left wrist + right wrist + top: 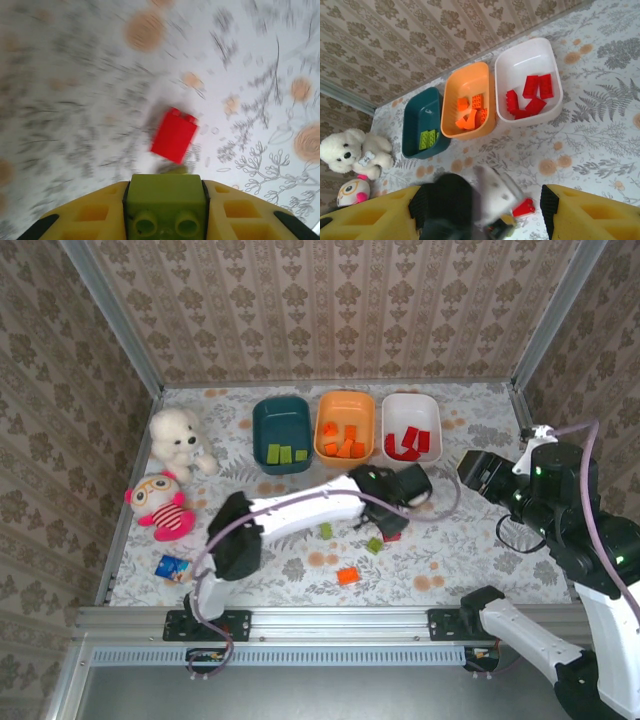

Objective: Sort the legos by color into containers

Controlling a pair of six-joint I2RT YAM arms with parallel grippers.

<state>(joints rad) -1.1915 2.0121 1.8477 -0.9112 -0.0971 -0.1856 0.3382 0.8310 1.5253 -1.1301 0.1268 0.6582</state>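
Between the fingers of your left gripper (pixel 165 222) sits a green brick (pixel 164 196), studs toward the wrist camera. The jaws are clamped on its two sides. Just past the jaw tips and lower down, a red brick (pixel 174 135) lies on the table (pixel 75 100), apart from the held one. That wrist view is blurred, so you cannot read finer detail there.

Beyond the left jaws, seen from above, three tubs stand in a row, close side by side:
- teal tub (pixel 262 430), holding green pieces;
- orange tub (pixel 345 400), holding orange pieces;
- white tub (pixel 410 402), holding red pieces.

To the left of those jaws a loose green piece (pixel 325 530) lies on the table. Nearer the arm bases lies a loose orange piece (pixel 347 576). Well off to the left are a white bear (pixel 177 440), a pink doll (pixel 160 505) and a small blue card (pixel 172 567).

Your right gripper (pixel 482 202) hangs to the right of the left one, raised above the table. Its jaws stand wide apart with nothing gripped. Through the gap its camera looks down on the left wrist, with the three tubs beyond.
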